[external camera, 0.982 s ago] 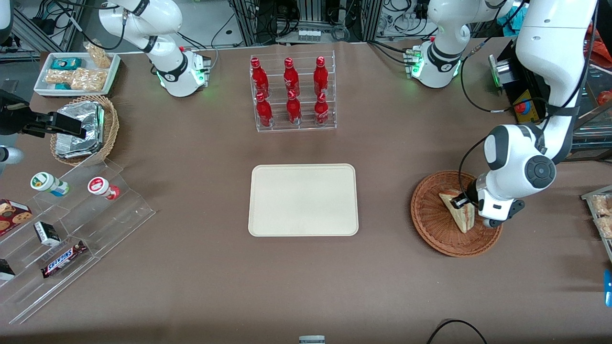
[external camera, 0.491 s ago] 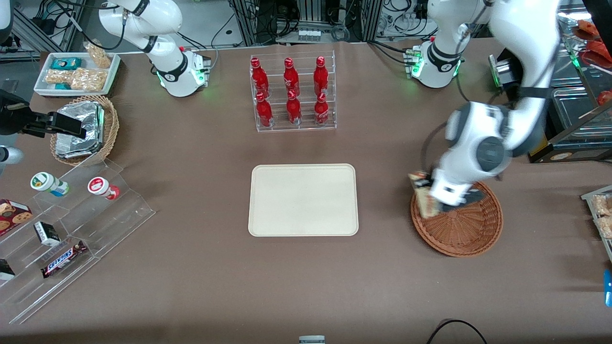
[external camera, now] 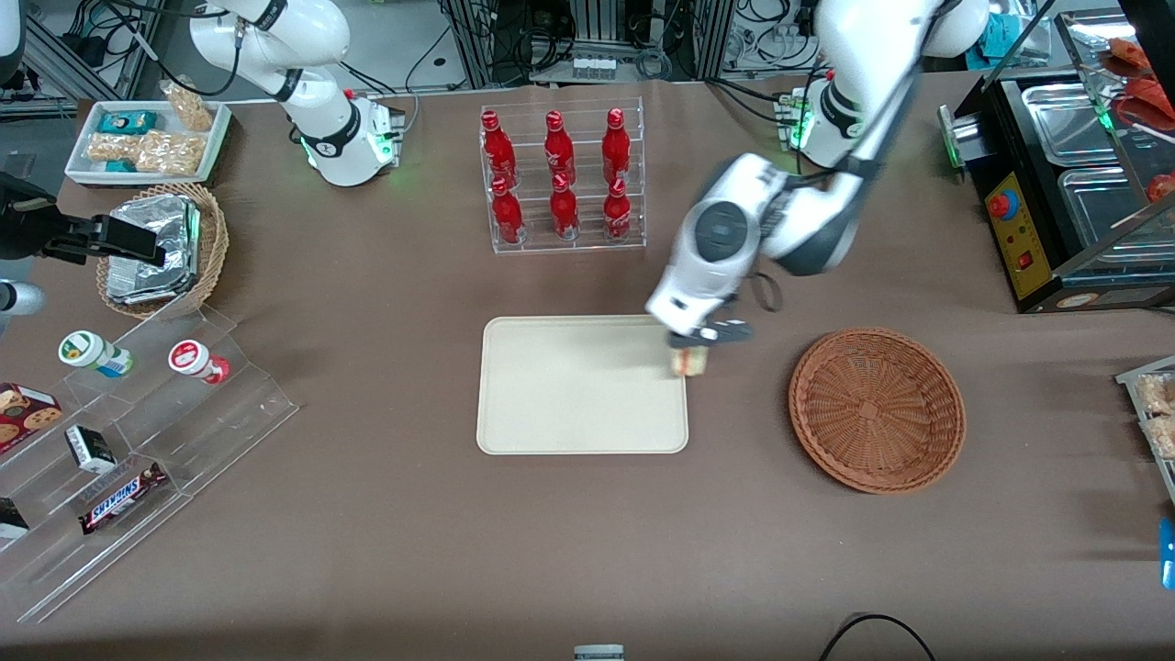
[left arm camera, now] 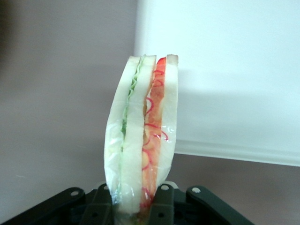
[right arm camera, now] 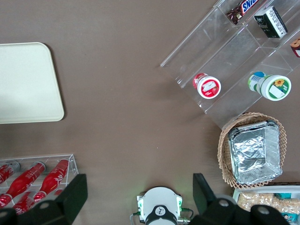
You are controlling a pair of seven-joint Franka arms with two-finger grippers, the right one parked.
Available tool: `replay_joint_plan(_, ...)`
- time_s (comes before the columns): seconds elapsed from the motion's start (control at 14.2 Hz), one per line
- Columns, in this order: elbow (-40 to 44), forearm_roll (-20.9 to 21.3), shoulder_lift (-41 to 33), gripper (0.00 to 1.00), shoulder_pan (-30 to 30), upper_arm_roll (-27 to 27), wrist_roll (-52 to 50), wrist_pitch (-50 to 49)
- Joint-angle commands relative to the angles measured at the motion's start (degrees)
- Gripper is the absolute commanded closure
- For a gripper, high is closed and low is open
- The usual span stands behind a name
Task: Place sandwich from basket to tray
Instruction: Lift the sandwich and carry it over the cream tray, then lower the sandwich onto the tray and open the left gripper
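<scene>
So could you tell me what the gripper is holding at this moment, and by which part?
The gripper holds the sandwich, its fingers shut on one end of the wedge, pressing the two bread faces. It hangs over the tray's edge nearest the basket.

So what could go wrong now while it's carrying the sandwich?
The gripper holds the sandwich only by its top end, so it might tip or slip out. It also hangs right over the rim of the tray; let go here, it could land half on the table. The basket is already empty.
</scene>
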Motion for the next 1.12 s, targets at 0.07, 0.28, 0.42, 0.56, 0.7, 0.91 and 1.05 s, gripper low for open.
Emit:
replay_joint_plan(0.07,14.89,3.16,12.22,0.77,-6.63,1.02,-9.28,-0.88)
replay_joint_plan(0.28,21.50,3.61,17.50,0.65,-9.10,1.02,-12.03,-0.53)
replay_joint_plan(0.42,24.92,3.61,19.97,0.54,-9.20,1.02,-12.29,-0.52)
replay_joint_plan(0.56,25.47,3.78,20.24,0.05,-9.20,1.11,-12.29,-0.61)
replay_joint_plan(0.7,25.56,3.78,19.11,0.00,-8.93,1.37,-12.47,-1.05)
replay_joint_plan(0.91,25.47,3.61,13.93,0.00,-7.36,2.34,-13.26,-6.83)
replay_joint_plan(1.05,24.34,3.17,8.32,0.00,-4.03,2.78,-12.65,-13.14)
